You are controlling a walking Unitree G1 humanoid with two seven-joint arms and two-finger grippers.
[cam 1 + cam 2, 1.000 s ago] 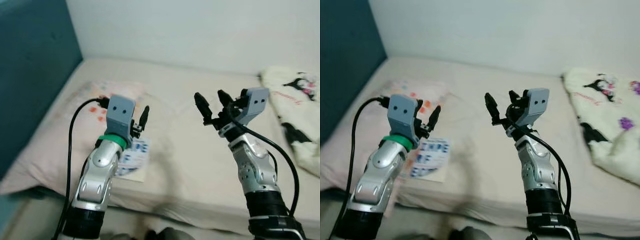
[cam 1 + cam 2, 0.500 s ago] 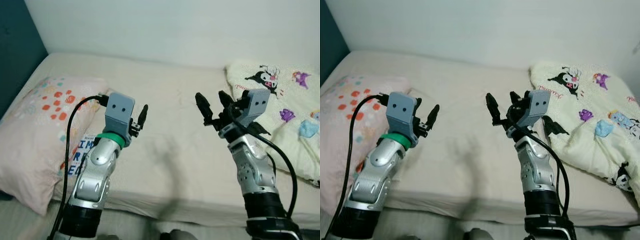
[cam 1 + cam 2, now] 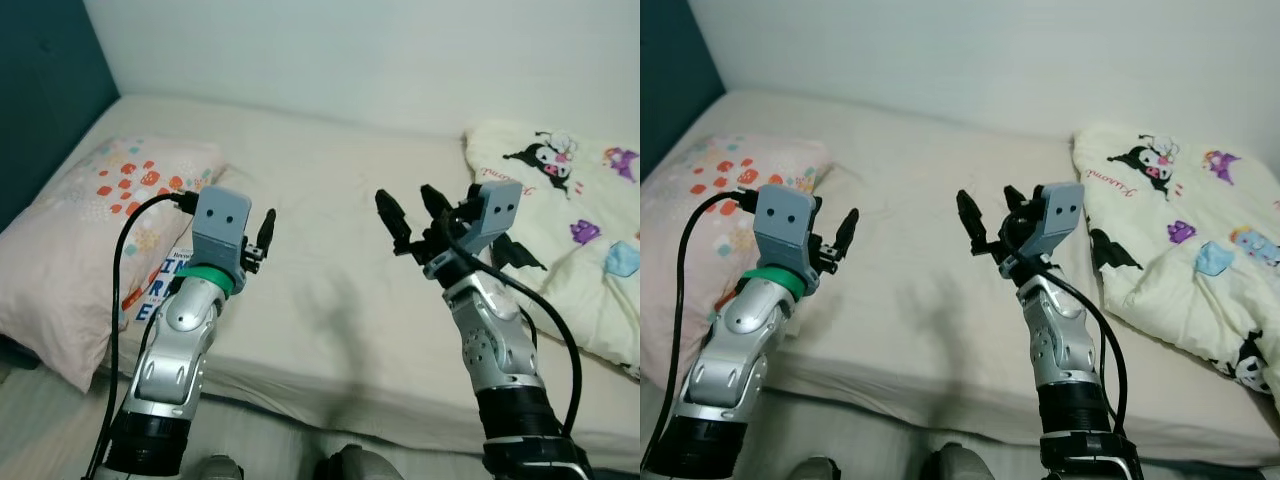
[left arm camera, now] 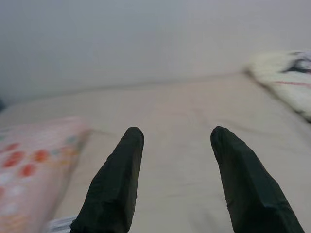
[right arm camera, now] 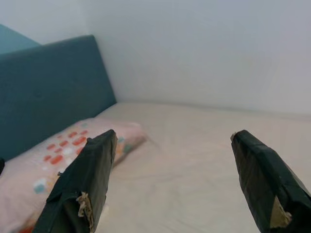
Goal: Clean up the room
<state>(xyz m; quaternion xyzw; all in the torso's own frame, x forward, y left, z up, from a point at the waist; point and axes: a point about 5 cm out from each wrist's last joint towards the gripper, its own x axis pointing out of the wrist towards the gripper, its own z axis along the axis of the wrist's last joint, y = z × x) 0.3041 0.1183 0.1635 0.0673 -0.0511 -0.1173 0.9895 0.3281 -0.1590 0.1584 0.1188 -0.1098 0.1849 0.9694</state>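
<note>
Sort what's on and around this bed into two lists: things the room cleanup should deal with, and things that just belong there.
Cleanup:
- printed booklet lying by the pillow
- rumpled cartoon blanket

Belongs there:
- pillow
- mattress
- blue headboard

One wide bed with a plain cream sheet point(image 3: 330, 240) is seen. One soft pink pillow with red and orange spots point(image 3: 90, 225) is counted on it. One flat white booklet with big blue letters point(image 3: 165, 290) is seen just beside the pillow. One fluffy cream blanket with black cartoon figures point(image 3: 1180, 240) is counted on the other side of the bed. One dark teal padded headboard point(image 5: 43, 92) is seen. Two silver robot arms are counted, each with two long black fingers point(image 4: 116, 189).
</note>
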